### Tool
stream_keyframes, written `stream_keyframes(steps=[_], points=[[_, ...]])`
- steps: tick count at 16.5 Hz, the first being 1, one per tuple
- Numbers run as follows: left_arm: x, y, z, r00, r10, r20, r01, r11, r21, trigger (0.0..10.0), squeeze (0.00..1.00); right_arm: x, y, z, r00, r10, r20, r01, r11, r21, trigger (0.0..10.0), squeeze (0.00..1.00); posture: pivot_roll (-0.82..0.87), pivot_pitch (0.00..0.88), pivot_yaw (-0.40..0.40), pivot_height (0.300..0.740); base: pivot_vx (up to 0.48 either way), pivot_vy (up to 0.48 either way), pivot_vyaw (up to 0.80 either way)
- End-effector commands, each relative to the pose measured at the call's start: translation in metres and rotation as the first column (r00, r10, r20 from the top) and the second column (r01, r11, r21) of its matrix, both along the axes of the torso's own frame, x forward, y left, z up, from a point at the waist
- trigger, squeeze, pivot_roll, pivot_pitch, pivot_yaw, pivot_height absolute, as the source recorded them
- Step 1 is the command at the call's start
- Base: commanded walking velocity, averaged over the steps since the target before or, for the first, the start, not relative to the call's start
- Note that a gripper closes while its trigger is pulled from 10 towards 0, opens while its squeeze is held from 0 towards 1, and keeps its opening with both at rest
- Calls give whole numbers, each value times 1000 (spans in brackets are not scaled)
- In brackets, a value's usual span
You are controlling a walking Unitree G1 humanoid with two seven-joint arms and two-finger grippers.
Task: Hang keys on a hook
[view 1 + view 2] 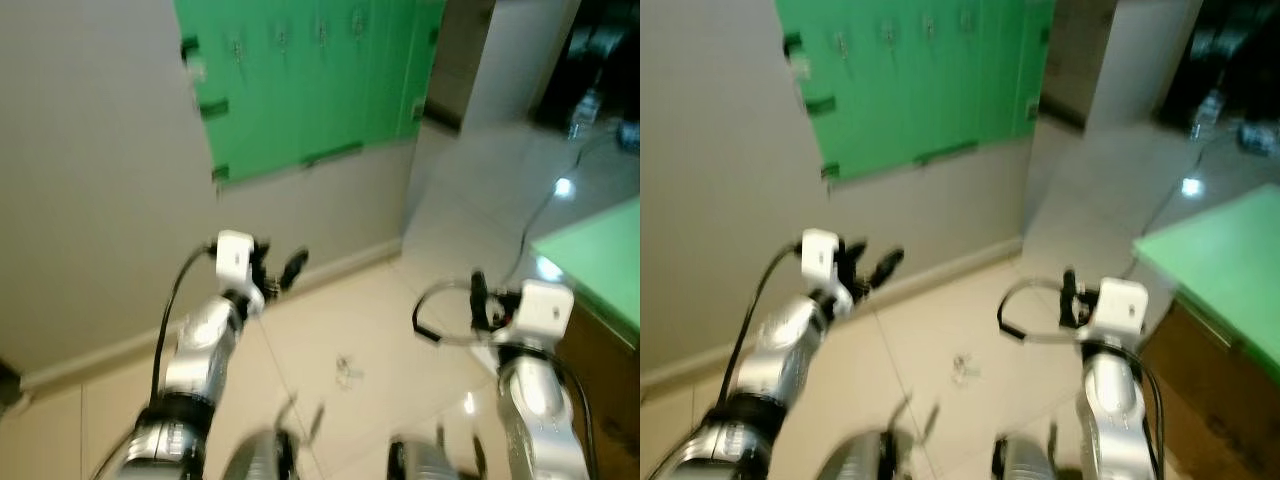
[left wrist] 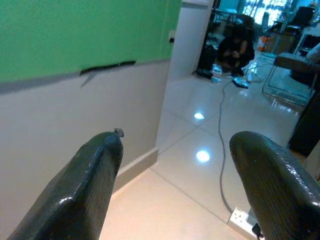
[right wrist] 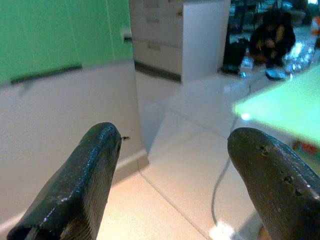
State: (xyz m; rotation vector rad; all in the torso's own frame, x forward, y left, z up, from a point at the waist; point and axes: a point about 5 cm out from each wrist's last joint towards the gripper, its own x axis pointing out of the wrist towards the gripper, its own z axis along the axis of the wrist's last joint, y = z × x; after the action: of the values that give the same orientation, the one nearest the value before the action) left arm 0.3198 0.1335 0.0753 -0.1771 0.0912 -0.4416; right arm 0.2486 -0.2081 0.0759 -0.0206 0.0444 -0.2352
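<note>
A small bunch of keys (image 1: pixel 347 372) lies on the pale tiled floor between my two arms. High on the wall, a green panel (image 1: pixel 300 90) carries a row of several small hooks (image 1: pixel 281 38). My left gripper (image 1: pixel 285 270) is raised toward the wall below the panel, open and empty; its fingers (image 2: pixel 85 190) stand wide apart in the left wrist view. My right gripper (image 1: pixel 478 295) is held out over the floor at about the same height, open too, and its fingers (image 3: pixel 80 185) hold nothing.
A grey wall with a skirting board (image 1: pixel 330 265) runs along the left. A green-topped table (image 1: pixel 600 260) stands at the right. A cable (image 1: pixel 540 215) crosses the shiny floor to a power strip (image 2: pixel 242 217). A person (image 2: pixel 235 47) crouches far back.
</note>
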Motion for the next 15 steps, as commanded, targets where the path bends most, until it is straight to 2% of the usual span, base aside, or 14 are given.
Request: stream_keyframes(steps=[1, 4, 9, 15], points=[[2, -3, 1, 1000, -10, -9, 10, 1000, -5, 10000, 0, -2, 0, -3, 1000, -18, -12, 18, 1000, -13, 10000, 0, -144, 0, 85, 613, 0, 0, 0], [2, -4, 1, 1000, -17, -9, 17, 1000, -2, 10000, 0, -2, 0, -6, 999, -17, -34, 17, 1000, -10, 10000, 0, -145, 0, 84, 613, 0, 0, 0], [1, -11, 0, 999, -42, 5, 42, 999, 28, 10000, 0, -3, -4, -4, 999, -42, -22, 42, 999, -9, 10000, 0, -153, 0, 88, 613, 0, 0, -765], [-1, -19, -1, 998, -70, -4, 70, 998, -8, 10000, 0, -1, -7, -3, 999, -44, -15, 43, 999, -24, 10000, 0, -159, 0, 91, 613, 0, 0, -779]])
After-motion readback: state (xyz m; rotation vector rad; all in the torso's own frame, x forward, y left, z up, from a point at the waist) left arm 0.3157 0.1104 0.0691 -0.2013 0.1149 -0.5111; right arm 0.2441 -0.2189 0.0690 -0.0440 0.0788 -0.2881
